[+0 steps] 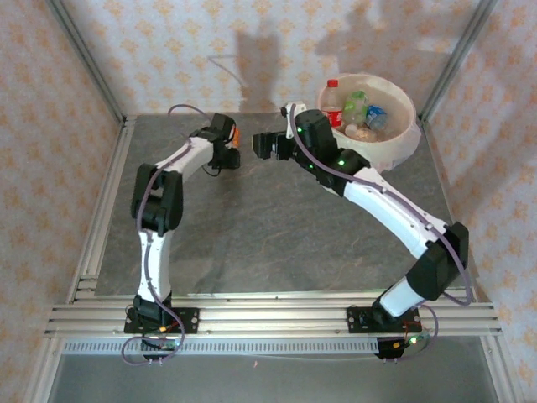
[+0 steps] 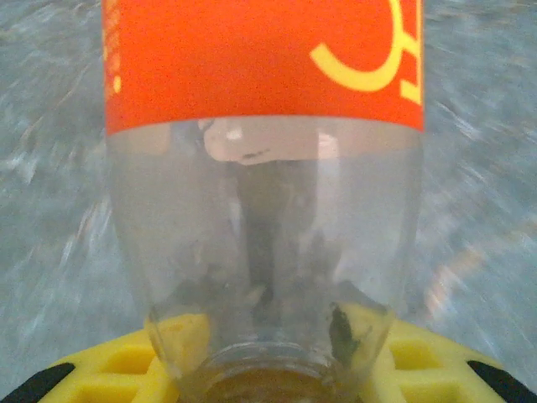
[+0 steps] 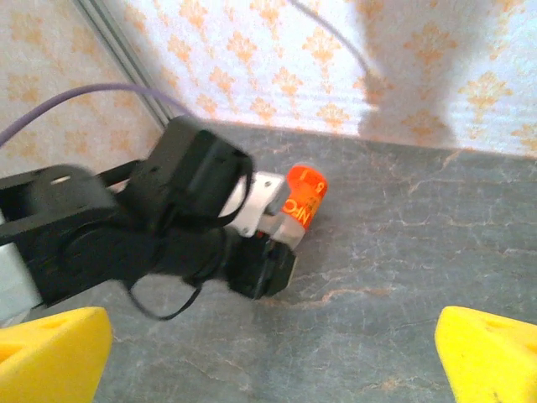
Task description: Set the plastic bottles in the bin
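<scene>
My left jaws are pinched on one orange-label bottle (image 1: 236,134). The left wrist view has its clear body and neck (image 2: 264,252) wedged between my yellow pads (image 2: 126,363), label end pointing away. This bottle sits toward the far edge of the desk (image 1: 252,243), left of middle, low over the grey surface; can't tell if it touches. From the right wrist it shows as an orange stub (image 3: 304,200) sticking out past my left arm's black wrist (image 3: 180,218). My right jaws are spread wide with nothing between them, yellow fingertips (image 3: 50,348) at the bottom corners of that view, hanging well above and to the right of the left jaws and facing them near the middle of the far edge. The bin (image 1: 403,138) stands in the far right corner, white rim, pinkish inside. In it are a red-label bottle (image 1: 333,105) upright against the left wall, a green bottle (image 1: 356,107) beside it and a blue-label bottle (image 1: 376,117) to the right, with more clear plastic underneath, too small to count.
</scene>
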You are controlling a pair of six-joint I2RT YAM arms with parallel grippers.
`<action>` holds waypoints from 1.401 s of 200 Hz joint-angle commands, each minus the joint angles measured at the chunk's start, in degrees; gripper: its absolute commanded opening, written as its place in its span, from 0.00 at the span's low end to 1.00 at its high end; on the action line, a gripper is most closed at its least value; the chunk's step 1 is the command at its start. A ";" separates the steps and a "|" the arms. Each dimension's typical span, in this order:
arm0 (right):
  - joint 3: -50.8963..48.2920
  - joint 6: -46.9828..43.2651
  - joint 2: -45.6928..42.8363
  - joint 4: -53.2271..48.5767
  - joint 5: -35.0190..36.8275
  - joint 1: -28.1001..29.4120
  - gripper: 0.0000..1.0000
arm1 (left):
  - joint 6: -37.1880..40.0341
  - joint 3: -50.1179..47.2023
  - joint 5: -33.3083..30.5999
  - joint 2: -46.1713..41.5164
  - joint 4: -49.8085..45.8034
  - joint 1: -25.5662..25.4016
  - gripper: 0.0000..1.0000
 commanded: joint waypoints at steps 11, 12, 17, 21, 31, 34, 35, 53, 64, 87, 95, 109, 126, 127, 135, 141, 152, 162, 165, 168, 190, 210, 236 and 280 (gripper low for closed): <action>-1.11 3.18 -4.32 -1.09 3.43 0.02 0.99 | -3.39 -11.83 9.05 -17.38 12.30 -1.10 0.10; -1.10 3.35 -4.37 -1.12 3.47 0.02 0.99 | -3.53 -12.29 9.27 -17.74 12.46 -1.19 0.10; -1.09 4.17 -4.77 -1.29 4.01 0.03 0.99 | -3.92 -14.01 10.42 -19.72 13.03 -1.52 0.05; -1.09 4.85 -5.07 -1.19 4.40 -0.03 0.99 | -4.27 -15.26 11.25 -21.28 13.51 -1.88 0.00; -1.05 6.60 -5.71 -1.37 5.38 -0.20 0.99 | -4.94 -17.99 12.45 -24.92 14.33 -2.93 0.00; -0.97 7.15 -5.88 -1.44 5.65 -0.28 0.99 | -4.96 -18.79 13.18 -26.04 14.60 -3.28 0.00; -0.90 7.40 -5.99 -1.43 5.77 -0.27 0.99 | -4.93 -19.03 13.40 -26.51 14.75 -3.38 0.00; -0.31 11.32 -6.98 -2.55 5.07 -1.43 0.99 | -5.48 -23.30 17.78 -32.90 17.70 -5.39 0.00; 0.07 13.72 -7.33 -2.99 1.58 -2.71 0.99 | -6.47 -25.70 20.38 -36.51 20.57 -6.42 0.00; 0.82 18.62 -8.01 -3.06 -7.97 -5.74 0.99 | -7.99 -28.71 24.17 -42.03 25.10 -8.24 0.00; 0.79 19.80 -8.44 -2.44 -10.84 -6.59 0.99 | -8.20 -29.29 25.51 -43.77 26.16 -8.68 0.00; 0.43 21.44 -9.36 -0.94 -14.49 -7.80 0.99 | -8.81 -29.91 28.42 -45.61 28.19 -9.34 0.00; -0.17 22.69 -10.07 2.65 -20.99 -9.10 0.99 | -10.14 -30.10 34.51 -46.69 31.74 -9.95 0.00; -0.15 22.77 -10.06 2.77 -21.40 -9.20 0.99 | -10.20 -30.05 34.92 -46.72 31.94 -10.01 0.00; 0.49 23.25 -9.88 3.40 -24.24 -9.62 0.99 | -10.39 -29.54 37.24 -46.67 32.59 -10.47 0.00; 1.01 23.47 -9.71 3.55 -25.57 -9.74 0.99 | -10.33 -28.95 38.32 -46.61 32.42 -10.94 0.00; 1.50 23.27 -9.55 4.47 -27.86 -9.77 0.99 | -9.65 -27.87 39.66 -46.50 31.62 -11.79 0.00; 1.16 23.32 -9.76 6.28 -29.27 -9.82 0.99 | -9.20 -27.13 40.15 -46.38 31.19 -12.51 0.00; 0.96 23.40 -9.78 6.90 -29.52 -9.80 0.99 | -9.06 -27.03 40.27 -46.34 31.18 -12.61 0.00; 0.81 23.42 -9.86 7.34 -29.73 -9.82 0.99 | -9.07 -26.86 40.40 -46.26 31.18 -12.82 0.00; 1.38 23.21 -9.40 7.32 -29.85 -9.83 0.99 | -8.96 -25.72 42.79 -45.52 31.87 -13.67 0.00; 3.57 23.37 -7.88 4.38 -29.16 -9.82 0.99 | -8.83 -24.61 44.51 -44.52 32.09 -14.31 0.00; 5.68 22.42 -6.04 0.08 -27.94 -9.81 0.99 | -8.89 -24.07 45.20 -43.77 33.14 -14.99 0.00; 5.01 25.68 -5.04 3.42 -31.05 -9.78 0.74 | -7.34 -22.70 45.48 -42.61 31.20 -15.49 0.00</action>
